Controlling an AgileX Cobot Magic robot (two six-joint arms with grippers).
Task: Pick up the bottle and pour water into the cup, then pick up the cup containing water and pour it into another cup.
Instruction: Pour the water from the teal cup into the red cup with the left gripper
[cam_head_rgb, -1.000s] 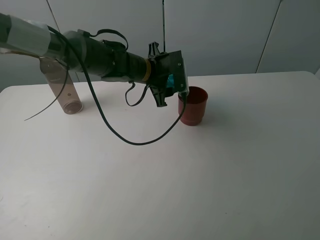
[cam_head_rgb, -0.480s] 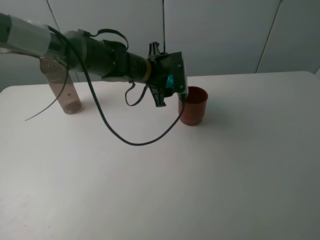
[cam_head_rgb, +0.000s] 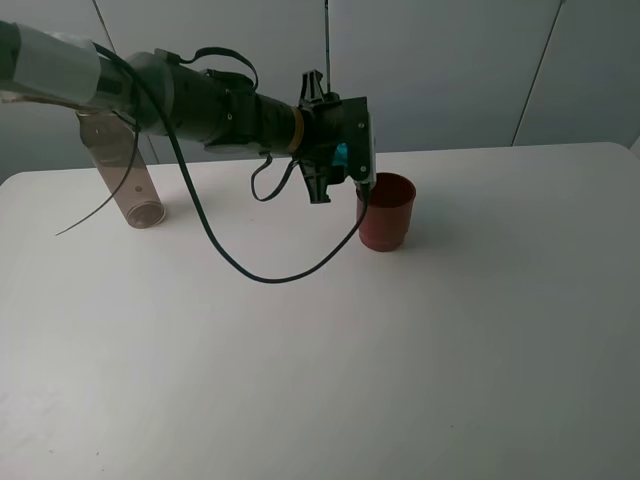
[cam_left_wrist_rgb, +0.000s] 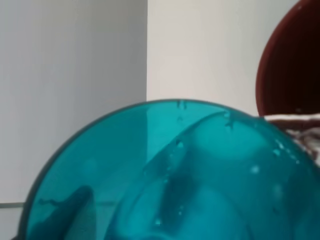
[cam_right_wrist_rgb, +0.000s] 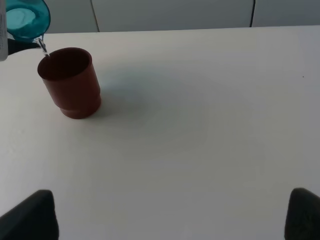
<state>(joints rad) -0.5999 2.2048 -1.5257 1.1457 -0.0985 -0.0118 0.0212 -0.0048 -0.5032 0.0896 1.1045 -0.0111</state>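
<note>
The teal cup (cam_left_wrist_rgb: 165, 175) is pinched in the left end effector (cam_head_rgb: 352, 168) and tipped over right at the rim of the red cup (cam_head_rgb: 386, 212), and a thin stream of water (cam_right_wrist_rgb: 43, 49) is being poured in. The bottle (cam_head_rgb: 125, 180) is parked well off to the left on the table (cam_head_rgb: 420, 360). The right end effector (cam_right_wrist_rgb: 165, 215) is held spread wide above the table.

Cup (cam_left_wrist_rgb: 165, 190): translucent teal plastic, glossy, beaded with droplets.
Another cup (cam_head_rgb: 386, 212): opaque red plastic, dull sheen.
Bottle (cam_head_rgb: 135, 200): clear brownish-tinted plastic, smooth.
Table (cam_head_rgb: 400, 350): white; a smooth, matt finish is noted.
</note>
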